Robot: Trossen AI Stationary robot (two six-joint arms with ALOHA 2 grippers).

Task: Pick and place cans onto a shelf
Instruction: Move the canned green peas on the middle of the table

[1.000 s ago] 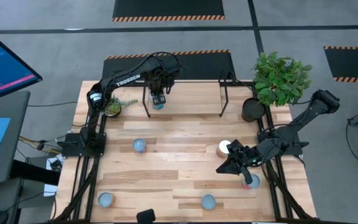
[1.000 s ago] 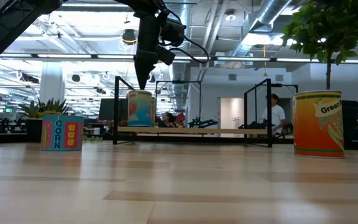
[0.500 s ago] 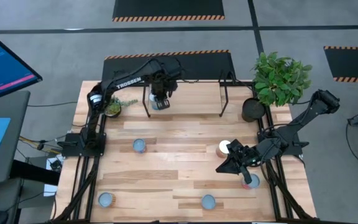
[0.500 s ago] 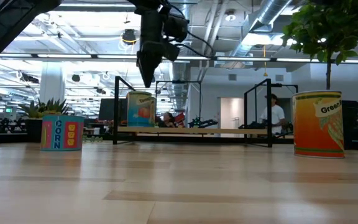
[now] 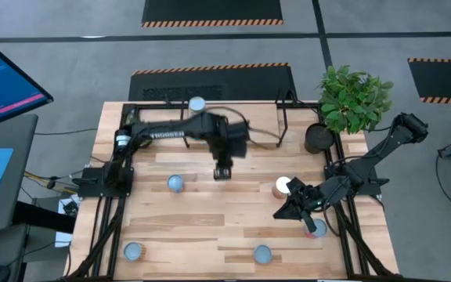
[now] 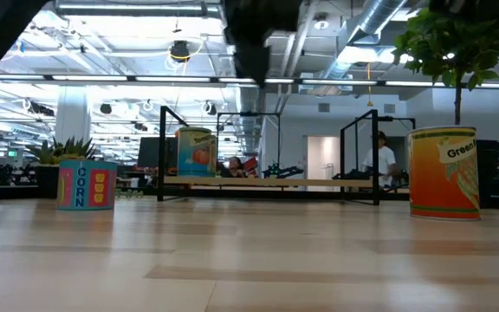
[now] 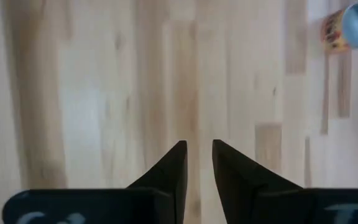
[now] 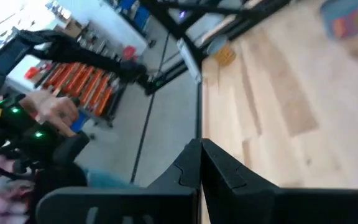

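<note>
**A:** So where does the job stand right now?

**B:** Two cans are on the shelf (image 5: 233, 104), toward its left end; the low view shows one upright on the board. The left end effector (image 5: 221, 174) hangs over the bare middle of the counter (image 5: 233, 215), carrying nothing. Its wrist view shows the two fingers (image 7: 169, 174) with a narrow gap between them and only wood beneath.

**A:** And the right arm?

**B:** The right end effector (image 5: 282, 211) is raised near the counter's right side, fingers pressed together, gripping nothing I can see. A pale-topped can (image 5: 283, 186) stands just beside that arm, and another (image 5: 317, 228) is partly hidden under it.

**A:** What else is left to move?

**B:** Three blue-topped cans stand loose: one left of centre (image 5: 176, 183), one at the front left corner (image 5: 133, 251), one near the front edge (image 5: 262, 254). So I count five on the counter and two shelved.

**A:** Which step is this, then?

**B:** I'd judge the left arm is between placements, heading for a fresh pick. The can left of centre is nearest; the left wrist view catches a can (image 7: 347, 26) off toward one corner, though I can't say for certain it's that one.

**A:** What does the next move need?

**B:** Spread the fingers wider than the tin, centre over its top, come straight down, close around the body, then lift clear of the shelf's black legs (image 5: 185, 129) and set it beside the first two cans without knocking them.
</note>
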